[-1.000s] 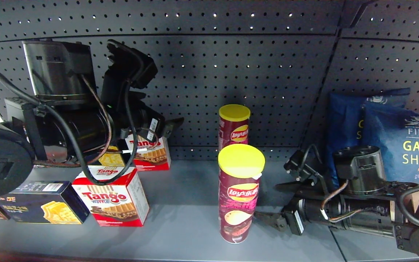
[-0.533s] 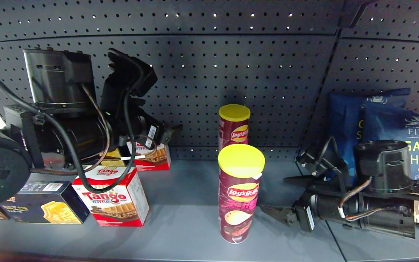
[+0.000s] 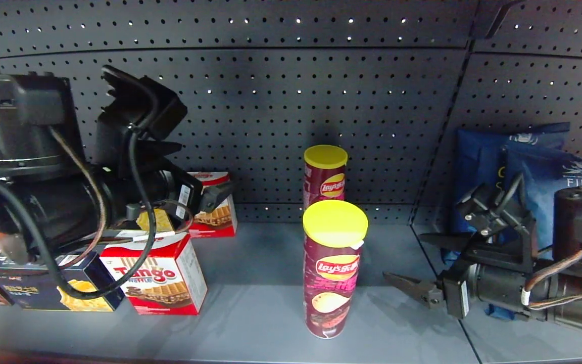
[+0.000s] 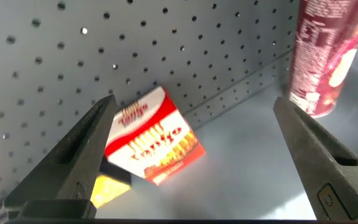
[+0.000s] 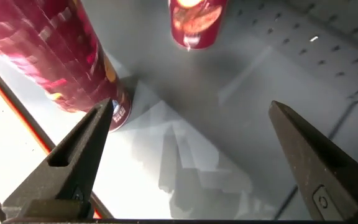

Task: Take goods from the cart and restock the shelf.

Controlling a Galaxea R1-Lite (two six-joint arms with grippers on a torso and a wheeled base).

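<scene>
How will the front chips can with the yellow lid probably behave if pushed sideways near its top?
The front can stands tall and narrow on the smooth shelf, so a high push would likely tip it. Once down, its round body would probably roll. Its tube looks stiff, so it is probably hard to crush.

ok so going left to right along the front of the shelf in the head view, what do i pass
dark wafer box → front red wafer box → front chip can → right gripper, open → blue snack bags
</scene>
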